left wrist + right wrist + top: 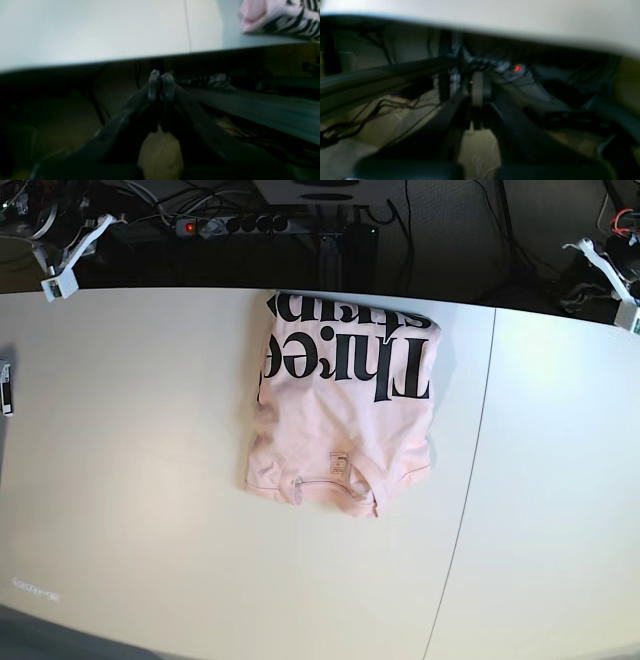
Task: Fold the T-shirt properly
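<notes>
Pale pink cotton T-shirt with big black serif lettering lies folded into a rough rectangle mid-table, toward the far edge of the white tabletop. Lettering faces up on the far half; the collar and small neck label sit on the near half. My left gripper is moving off the table edge, fingers pinched together on nothing, shirt well off to one side. My right gripper is also past the table edge, well above table height, clenched, empty. Both views blurry; cables hang under the table.
</notes>
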You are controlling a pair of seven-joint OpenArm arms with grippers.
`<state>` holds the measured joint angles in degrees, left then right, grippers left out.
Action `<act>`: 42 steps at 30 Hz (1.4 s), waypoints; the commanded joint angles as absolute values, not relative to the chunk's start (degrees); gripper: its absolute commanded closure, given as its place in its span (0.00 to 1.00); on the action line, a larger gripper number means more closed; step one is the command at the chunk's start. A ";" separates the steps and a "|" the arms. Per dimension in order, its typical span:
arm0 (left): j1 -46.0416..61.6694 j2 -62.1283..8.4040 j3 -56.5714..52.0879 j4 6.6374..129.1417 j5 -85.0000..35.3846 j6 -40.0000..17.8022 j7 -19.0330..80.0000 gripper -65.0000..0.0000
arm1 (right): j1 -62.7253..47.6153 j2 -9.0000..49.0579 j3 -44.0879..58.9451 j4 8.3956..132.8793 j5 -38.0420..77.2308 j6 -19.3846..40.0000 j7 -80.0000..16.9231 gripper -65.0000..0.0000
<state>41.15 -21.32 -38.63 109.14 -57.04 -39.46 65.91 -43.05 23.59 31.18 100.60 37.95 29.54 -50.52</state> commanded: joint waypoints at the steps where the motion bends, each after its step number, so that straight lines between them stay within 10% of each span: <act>1: 42.74 -20.86 -39.00 109.69 -56.25 -40.00 63.53 0.95 | -44.21 23.59 31.79 101.34 38.39 28.93 -49.98 1.00; 10: 43.64 -18.31 -26.74 91.98 -30.11 -40.00 43.97 0.95 | -44.25 20.16 30.52 91.18 37.32 28.88 -47.13 1.00; 27: 3.60 -16.51 5.65 34.87 -10.35 -18.20 31.86 0.95 | -11.03 17.43 24.45 42.61 25.41 28.25 -42.37 1.00; 42: 0.97 -13.17 6.26 32.58 -6.37 -18.20 31.90 0.95 | -4.19 14.46 20.27 43.11 29.34 28.29 -43.44 1.00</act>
